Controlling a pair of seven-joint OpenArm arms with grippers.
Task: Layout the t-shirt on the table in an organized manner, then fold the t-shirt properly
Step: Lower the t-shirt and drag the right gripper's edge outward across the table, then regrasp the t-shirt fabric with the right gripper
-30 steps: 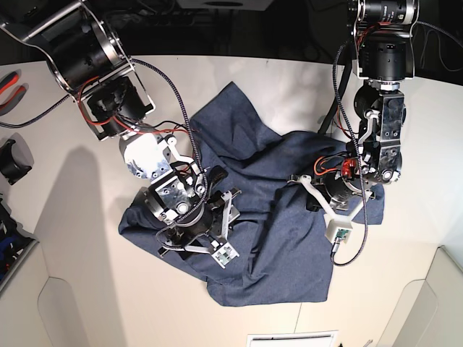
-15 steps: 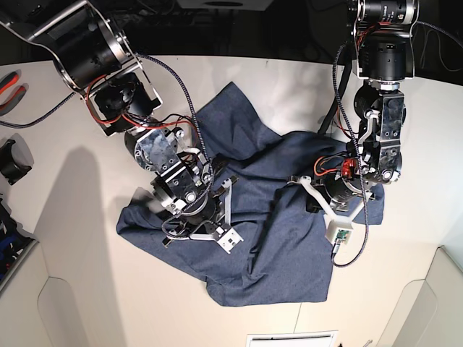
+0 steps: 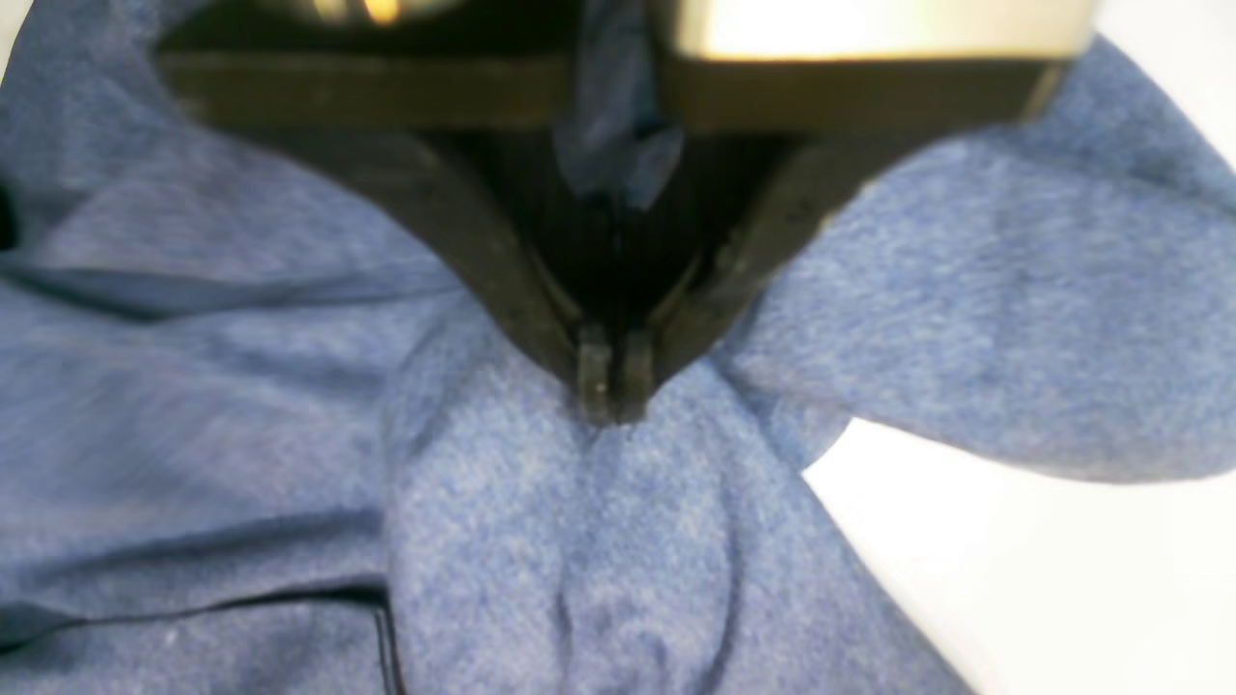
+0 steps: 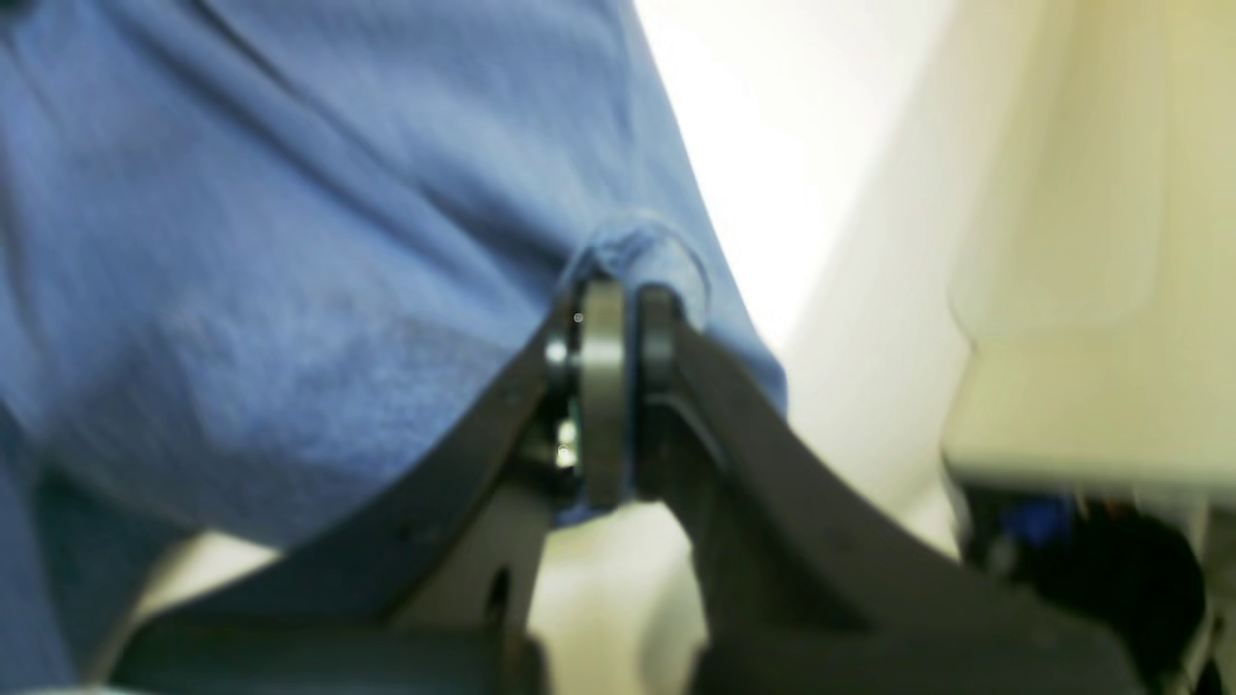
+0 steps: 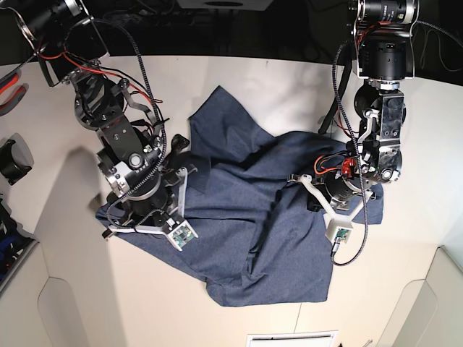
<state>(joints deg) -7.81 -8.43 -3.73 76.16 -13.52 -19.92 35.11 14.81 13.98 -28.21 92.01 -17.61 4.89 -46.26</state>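
Note:
The slate-blue t-shirt (image 5: 253, 217) lies crumpled across the middle of the white table (image 5: 289, 79), with no lettering showing. In the left wrist view my left gripper (image 3: 608, 386) is shut, pinching a fold of the t-shirt (image 3: 599, 541), and a scrap of cloth is bunched between its fingers higher up. It sits at the shirt's right side in the base view. In the right wrist view my right gripper (image 4: 618, 309) is shut on a rolled edge of the t-shirt (image 4: 290, 290), which is lifted above the table there. That arm (image 5: 137, 181) stands over the shirt's left corner.
Raised white corner panels stand at the front left (image 5: 65, 311) and front right (image 5: 441, 296). A red-handled tool (image 5: 11, 83) and a black object (image 5: 11, 159) lie at the table's left edge. A cream panel (image 4: 1091, 241) is close to the right gripper.
My right gripper has shut on the shirt's left edge, and its arm has swung left, drawing that corner outward. The left arm has not moved.

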